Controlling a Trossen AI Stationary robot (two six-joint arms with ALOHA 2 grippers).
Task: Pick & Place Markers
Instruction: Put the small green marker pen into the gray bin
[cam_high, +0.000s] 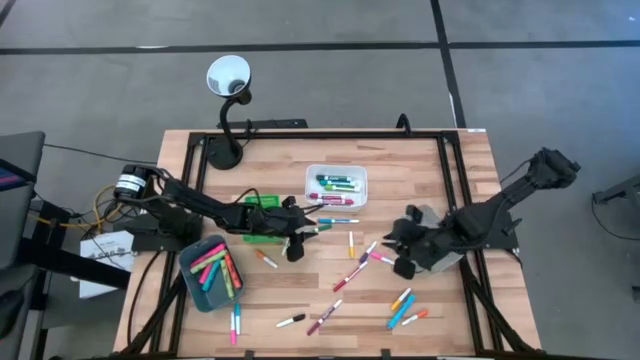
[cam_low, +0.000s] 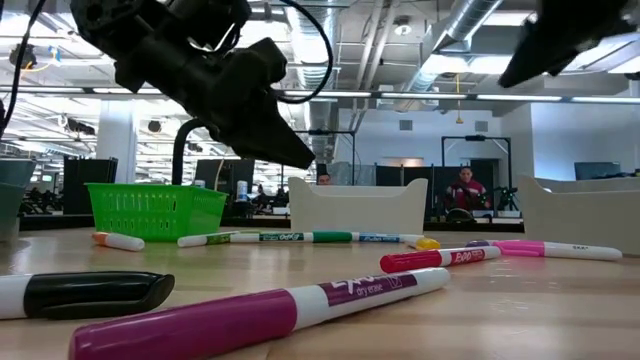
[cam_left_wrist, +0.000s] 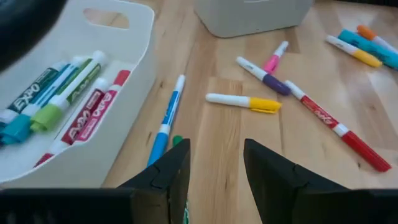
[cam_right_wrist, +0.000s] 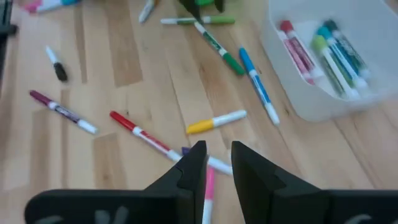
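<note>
Here the left gripper (cam_high: 296, 243) hangs over the middle of the table (cam_high: 470, 318), just to the right of the green basket (cam_high: 262, 206) and near the white tray (cam_high: 337, 187), its two fingers (cam_left_wrist: 168, 174) parted by a narrow gap with nothing between them. A green marker (cam_high: 318, 229) and a blue marker (cam_left_wrist: 166, 118) lie on the wood close by its tips, the blue one right beside the white tray's wall. That tray holds several markers, green, blue and red among them. The right gripper (cam_high: 403, 250) sits high over the table's right half, beside a grey tray (cam_high: 428, 215); its fingers (cam_right_wrist: 193, 163) also stand slightly apart and empty, above a pink marker (cam_right_wrist: 208, 186) and near a yellow-capped marker (cam_right_wrist: 216, 121) and a red marker (cam_right_wrist: 140, 135). Loose markers are scattered across the centre and front of the table, including a black-capped one (cam_high: 291, 321) and a small cluster of blue and orange ones (cam_high: 403, 308) toward the front right. A blue-grey tray (cam_high: 192, 280) at the front left is full of pink, green and yellow markers. A lamp (cam_high: 228, 77) stands at the back edge.
</note>
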